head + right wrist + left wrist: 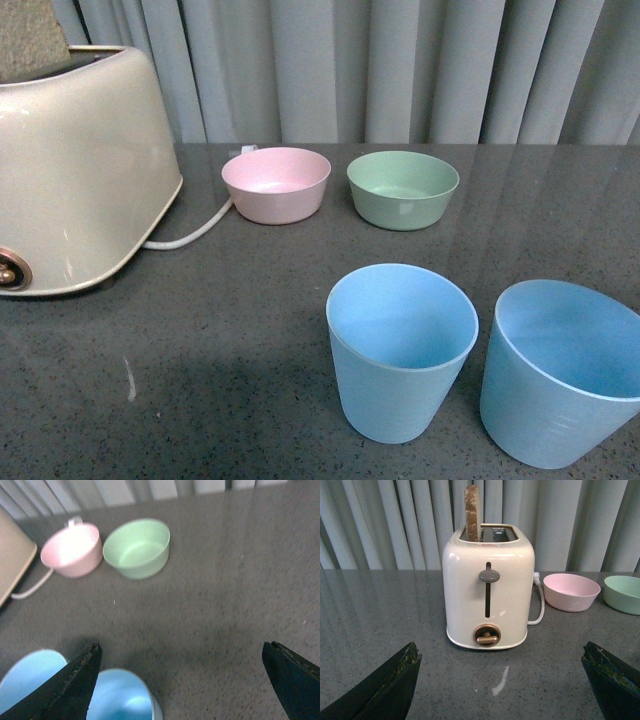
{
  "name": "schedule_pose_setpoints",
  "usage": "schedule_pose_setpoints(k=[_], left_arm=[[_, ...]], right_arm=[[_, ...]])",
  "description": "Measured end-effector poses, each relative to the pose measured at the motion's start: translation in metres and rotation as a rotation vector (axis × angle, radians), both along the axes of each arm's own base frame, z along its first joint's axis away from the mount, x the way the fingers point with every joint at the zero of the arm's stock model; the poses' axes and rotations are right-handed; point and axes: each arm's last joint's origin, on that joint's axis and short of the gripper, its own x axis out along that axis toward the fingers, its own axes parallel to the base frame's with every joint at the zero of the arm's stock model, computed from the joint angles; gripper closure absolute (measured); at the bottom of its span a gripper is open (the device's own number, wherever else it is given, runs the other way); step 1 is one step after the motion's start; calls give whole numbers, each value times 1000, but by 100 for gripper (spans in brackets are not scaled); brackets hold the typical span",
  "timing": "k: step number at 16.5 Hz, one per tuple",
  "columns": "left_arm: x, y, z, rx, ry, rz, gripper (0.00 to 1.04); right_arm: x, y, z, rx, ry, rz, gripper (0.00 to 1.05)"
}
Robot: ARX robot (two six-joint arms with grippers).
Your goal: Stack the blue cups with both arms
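Two light-blue cups stand upright and apart at the front right of the dark table: one (400,350) nearer the middle, the other (560,370) at the right edge of the front view. Neither arm shows in the front view. In the right wrist view the right gripper (180,680) is open and empty above the table, and both cups (122,695) (27,677) show below its one finger (70,685). The left gripper (502,680) is open and empty, low over the table, facing the toaster. No cup shows in the left wrist view.
A cream toaster (70,170) with a slice of bread in its slot (472,512) stands at the back left, its white cord (195,232) trailing right. A pink bowl (276,184) and a green bowl (402,189) sit behind the cups. Grey curtains hang behind the table.
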Motion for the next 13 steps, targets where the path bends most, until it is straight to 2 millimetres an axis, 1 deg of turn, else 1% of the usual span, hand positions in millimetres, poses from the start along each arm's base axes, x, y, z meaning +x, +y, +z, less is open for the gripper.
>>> schedule_pose_setpoints(k=[2,3,6,7,9,10,11,12,13], left_arm=[[0,0,0,0,0,0,7],[0,0,0,0,0,0,7],[0,0,0,0,0,0,7],[0,0,0,0,0,0,7],[0,0,0,0,0,0,7],[0,0,0,0,0,0,7],[0,0,0,0,0,0,7],[0,0,0,0,0,0,7],[0,0,0,0,0,0,7]], right_arm=[[6,6,-18,-18,115,27,7],[8,7,-23,-23,149,33,7],[6,16,-27,-28,182,81,7],[7,20,-34,-37,212,97,7],[10,23,-49,-71,255,74,7],[11,24,-52,-76,263,74,7],[13,25,-53,-81,262,68,13],[14,25,-55,-86,266,62,27],[14,25,-55,-87,265,60,38]])
